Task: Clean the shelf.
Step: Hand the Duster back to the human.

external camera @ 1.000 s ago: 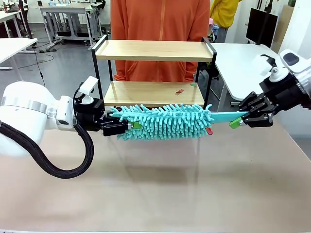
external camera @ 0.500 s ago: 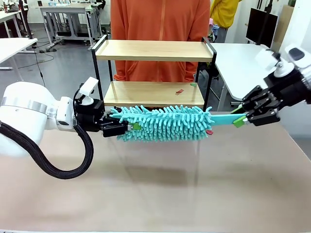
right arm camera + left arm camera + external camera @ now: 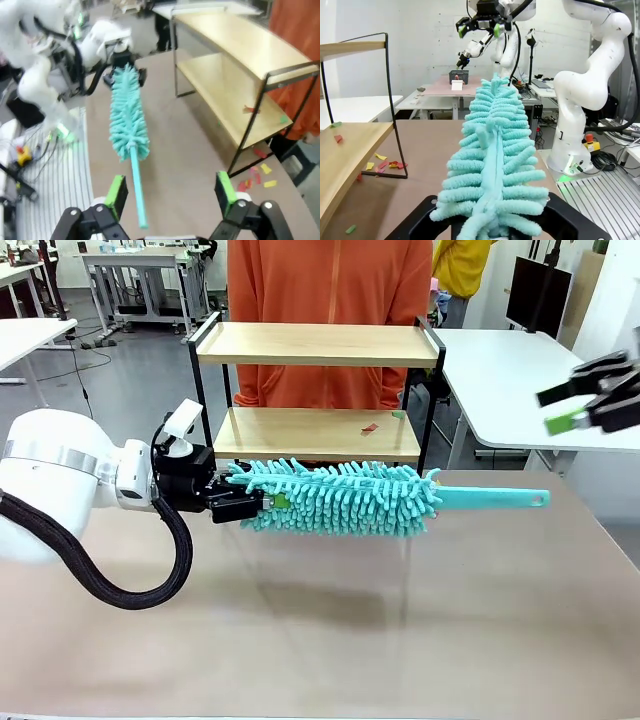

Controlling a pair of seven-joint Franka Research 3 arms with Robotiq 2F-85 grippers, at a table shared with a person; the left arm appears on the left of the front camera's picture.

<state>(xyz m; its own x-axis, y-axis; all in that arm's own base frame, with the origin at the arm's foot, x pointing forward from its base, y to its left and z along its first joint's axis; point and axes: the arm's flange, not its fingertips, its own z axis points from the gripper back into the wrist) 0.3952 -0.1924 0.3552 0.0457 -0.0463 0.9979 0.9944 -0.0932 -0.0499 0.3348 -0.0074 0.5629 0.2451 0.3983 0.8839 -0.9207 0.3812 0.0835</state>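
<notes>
Shelf stands at the far edge of the desk, centred, directly in front of a person in an orange top. Two light wooden boards in a thin black frame. Small scraps of coloured paper lie on the lower board toward its right end; in the left wrist view more scraps lie on the desk at the foot of the frame.

Teal fluffy duster hangs level just on the near side of the lower board, its brush end to the left, its flat handle pointing right with the tip free in the air.

Left gripper has its jaws pressed tight on the brush end of the duster, arm coming in from the left.

Right gripper is up at the right edge, well apart from the handle tip, blurred; jaws spread wide with nothing between the green pads.
</notes>
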